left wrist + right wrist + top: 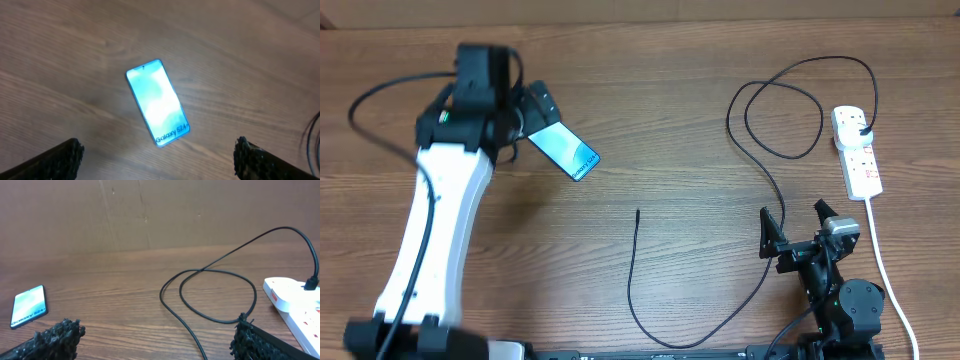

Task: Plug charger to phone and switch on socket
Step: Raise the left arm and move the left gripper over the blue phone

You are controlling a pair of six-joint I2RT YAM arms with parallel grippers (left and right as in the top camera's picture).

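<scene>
The left gripper (157, 150) is spread wide and empty above the single phone (563, 150). The phone lies flat and screen up on the wooden table (670, 80), far left, with bare wood around it. The right gripper (795, 222) is equally spread and empty near the front right edge, close beside the one charger (760, 170). Its connector tip (637, 212) lies loose mid-table, well apart from the phone. Its black plug (861, 130) sits in the far end of the one white power strip (865, 175), whose thick white cord (885, 270) runs to the near edge.
</scene>
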